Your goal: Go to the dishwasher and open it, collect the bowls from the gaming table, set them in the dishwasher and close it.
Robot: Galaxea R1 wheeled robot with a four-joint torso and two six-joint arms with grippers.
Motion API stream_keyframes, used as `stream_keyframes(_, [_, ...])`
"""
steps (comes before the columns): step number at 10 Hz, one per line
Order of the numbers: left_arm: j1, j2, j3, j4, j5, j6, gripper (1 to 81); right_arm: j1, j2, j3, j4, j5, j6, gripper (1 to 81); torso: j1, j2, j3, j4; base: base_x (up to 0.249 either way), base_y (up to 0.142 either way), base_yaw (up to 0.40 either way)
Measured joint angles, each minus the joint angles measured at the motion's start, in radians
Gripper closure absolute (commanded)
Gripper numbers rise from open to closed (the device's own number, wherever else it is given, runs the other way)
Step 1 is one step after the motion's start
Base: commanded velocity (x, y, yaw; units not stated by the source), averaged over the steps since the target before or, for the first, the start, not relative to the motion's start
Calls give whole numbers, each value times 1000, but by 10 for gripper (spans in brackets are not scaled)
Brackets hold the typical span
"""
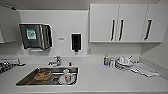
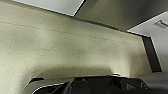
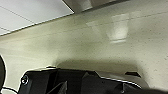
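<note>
The paper-towel dispenser on the far wall carries a green label, its writing unreadable. Whether either pincer is clenched cannot be told.

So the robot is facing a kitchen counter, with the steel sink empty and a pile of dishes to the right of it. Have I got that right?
Not quite. The sink is not empty: the head view shows a brownish bowl and a white cup lying in it. The rest holds: the robot faces the counter, with stacked dishes to the sink's right.
</note>
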Motion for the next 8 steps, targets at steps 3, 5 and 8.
stream_keyframes(3, [-1,0,0,0,-1,0,10,1,1,-3,0,1,0,10,69,-108,-102,0,0,0,0])
stream_keyframes(5, [-4,1,0,0,-2,0,10,6,3,-7,0,1,0,10,104,-162,-145,0,0,0,0])
stream_keyframes(8, [-13,2,-1,-2,-3,0,10,20,2,-9,0,4,0,10,113,-172,-158,0,0,0,0])
